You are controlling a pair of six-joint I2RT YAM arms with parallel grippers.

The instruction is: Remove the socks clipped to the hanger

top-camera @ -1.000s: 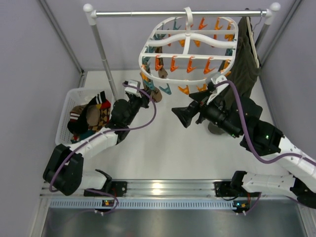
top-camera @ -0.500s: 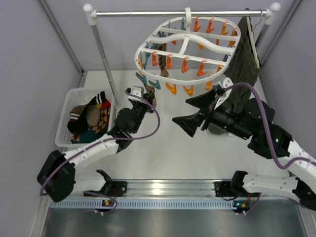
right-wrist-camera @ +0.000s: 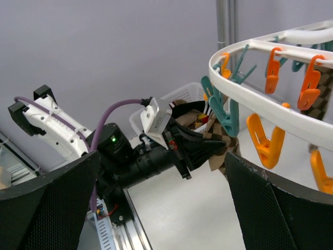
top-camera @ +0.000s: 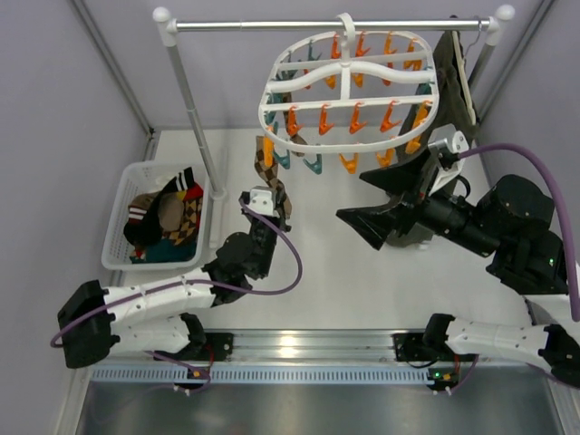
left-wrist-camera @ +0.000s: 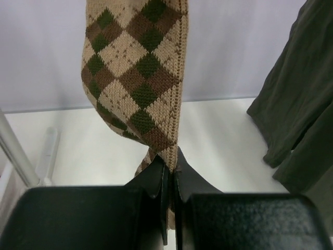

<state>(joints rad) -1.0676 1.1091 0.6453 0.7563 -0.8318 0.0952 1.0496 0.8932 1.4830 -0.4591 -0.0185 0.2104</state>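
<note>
Argyle sock (left-wrist-camera: 138,78) hangs from the hanger's (top-camera: 265,107) left rim, its lower end pinched tight in the left gripper (left-wrist-camera: 169,172), probably to tug it free. The right gripper (top-camera: 350,197) gapes wide and empty below the hanger's front edge.

A white tabletop (top-camera: 326,272) is enclosed on three sides by plain, pale lavender-grey walls (top-camera: 54,136). A garment rail is mounted at the rear: a silver horizontal bar (top-camera: 254,25) is carried on slanting silver posts (top-camera: 190,100) and joined to them by white rounded corner fittings (top-camera: 162,14). An aluminium track (top-camera: 308,344) is fixed along the near edge, with a perforated metal strip (top-camera: 308,373) beside it. The scene is evenly and softly lit, and a bright reflection is seen on the track.
</note>
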